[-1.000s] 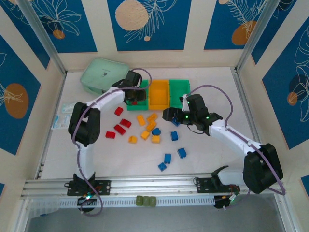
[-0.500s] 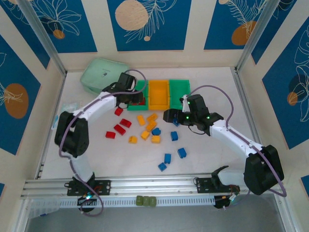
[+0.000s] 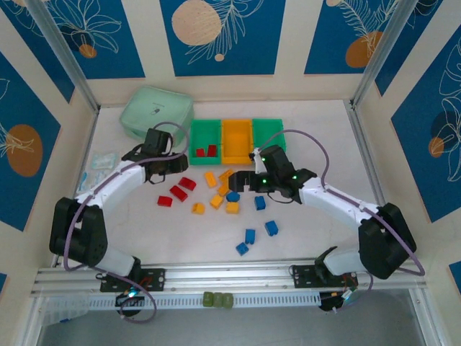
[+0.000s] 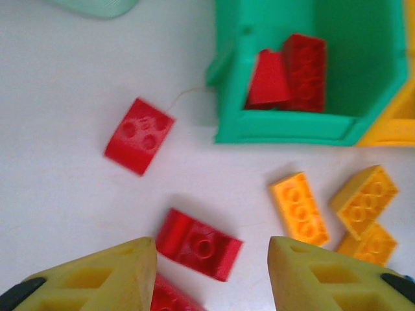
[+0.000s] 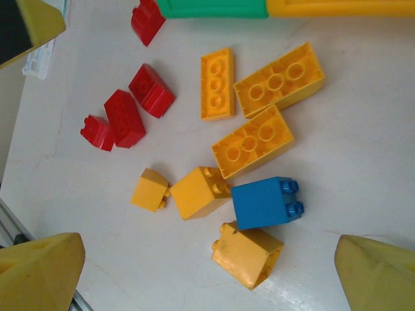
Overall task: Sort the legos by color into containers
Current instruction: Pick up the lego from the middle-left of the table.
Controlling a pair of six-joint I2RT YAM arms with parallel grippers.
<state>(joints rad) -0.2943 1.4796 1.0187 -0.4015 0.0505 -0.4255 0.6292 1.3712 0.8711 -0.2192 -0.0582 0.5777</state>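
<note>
Top view, bins (image 3: 205, 124): 3 in a row, far side of the table (image 3: 187, 232); 2 red bricks (image 3: 205, 151) inside the left green one.
Top view, loose bricks (image 3: 216, 193): red left, yellow middle, blue right; likely light, hard, slick; pinch across flat sides.
Left wrist, left gripper (image 4: 211, 247): fingers spread, empty, over a red brick (image 4: 194, 241).
Right wrist, right gripper (image 5: 207, 243): fingers wide apart, empty, above a blue brick (image 5: 262, 202) touching yellow ones.
Right wrist, table: smooth, white, crowded; neighbours may get nudged.

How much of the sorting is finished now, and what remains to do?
Done: two red bricks lie in the left green bin. In hand: nothing; left hand and right hand are open. Left: loose red bricks, yellow bricks and blue bricks on the table.
</note>
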